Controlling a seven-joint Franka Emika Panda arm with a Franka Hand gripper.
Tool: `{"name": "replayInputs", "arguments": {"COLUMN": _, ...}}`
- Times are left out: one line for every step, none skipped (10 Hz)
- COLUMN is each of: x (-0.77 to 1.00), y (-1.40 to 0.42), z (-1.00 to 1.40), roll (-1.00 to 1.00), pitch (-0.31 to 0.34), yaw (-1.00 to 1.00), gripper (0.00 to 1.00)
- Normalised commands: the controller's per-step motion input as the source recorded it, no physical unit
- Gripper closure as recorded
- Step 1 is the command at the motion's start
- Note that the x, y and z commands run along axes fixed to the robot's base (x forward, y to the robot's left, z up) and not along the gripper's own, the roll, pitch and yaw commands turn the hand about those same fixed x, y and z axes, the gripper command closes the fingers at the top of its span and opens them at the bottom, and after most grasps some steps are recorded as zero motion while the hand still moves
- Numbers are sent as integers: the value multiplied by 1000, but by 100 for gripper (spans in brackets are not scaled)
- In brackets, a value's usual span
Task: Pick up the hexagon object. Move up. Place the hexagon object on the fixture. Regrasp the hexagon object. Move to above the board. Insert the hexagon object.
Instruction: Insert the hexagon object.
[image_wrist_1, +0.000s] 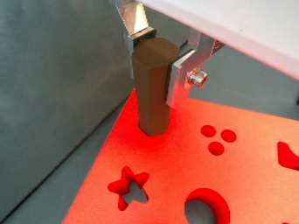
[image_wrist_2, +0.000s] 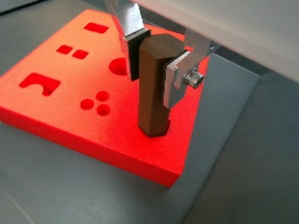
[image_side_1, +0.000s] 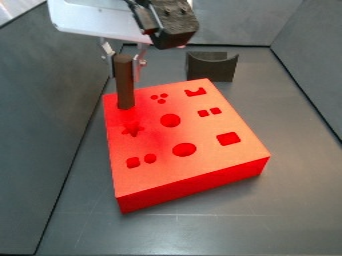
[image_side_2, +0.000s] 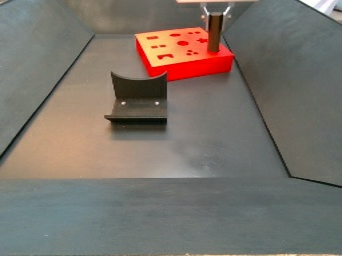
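The hexagon object (image_wrist_1: 152, 92) is a dark brown prism standing upright between my fingers. My gripper (image_wrist_1: 160, 66) is shut on its upper part; both wrist views show the pads against its sides (image_wrist_2: 158, 70). Its lower end meets the top of the red board (image_wrist_1: 176, 166) near a corner and seems to sit a little into a hole there. In both side views the peg (image_side_1: 124, 85) (image_side_2: 211, 38) stands at the board's edge, with the gripper (image_side_1: 124, 55) (image_side_2: 213, 20) above it. The fixture (image_side_1: 211, 66) (image_side_2: 136, 97) stands empty on the floor, apart from the board.
The board (image_side_1: 214, 160) (image_side_2: 201, 62) has a star, circles, squares and oval cut-outs in its top (image_wrist_2: 128, 131). Dark sloping walls surround the grey floor.
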Motion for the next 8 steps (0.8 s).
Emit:
{"name": "replayInputs", "arguments": {"x": 197, "y": 0, "z": -797, "roll": -21, "pitch": -4, "yaw": -171, "gripper": 100}}
{"name": "replayInputs", "arguments": {"x": -34, "y": 0, "z": -1000, "roll": 0, "pitch": -97, "yaw": -126, "gripper": 100}}
{"name": "replayInputs", "arguments": {"x": 0, "y": 29, "z": -1000, "roll": 0, "pitch": -59, "yaw": 0, "gripper": 100}}
{"name": "replayInputs", "arguments": {"x": -114, "y": 0, "z": -1000, "roll": 14, "pitch": -54, "yaw": 17, "gripper": 100}}
{"name": "replayInputs", "arguments": {"x": 0, "y": 54, "z": 0, "roll": -96, "pitch": 0, "yaw": 0, "gripper": 100}}
{"name": "replayInputs", "arguments": {"x": -9, "y": 14, "z": 0, "roll": -44, "pitch": -24, "yaw": 0, "gripper": 100}}
{"name": "replayInputs", "arguments": {"x": 0, "y": 31, "z": 0, "roll": 36, "pitch": 0, "yaw": 0, "gripper": 100}}
{"name": "replayInputs", "arguments": {"x": 0, "y": 0, "z": 0, "roll": 0, "pitch": 0, "yaw": 0, "gripper": 100}}
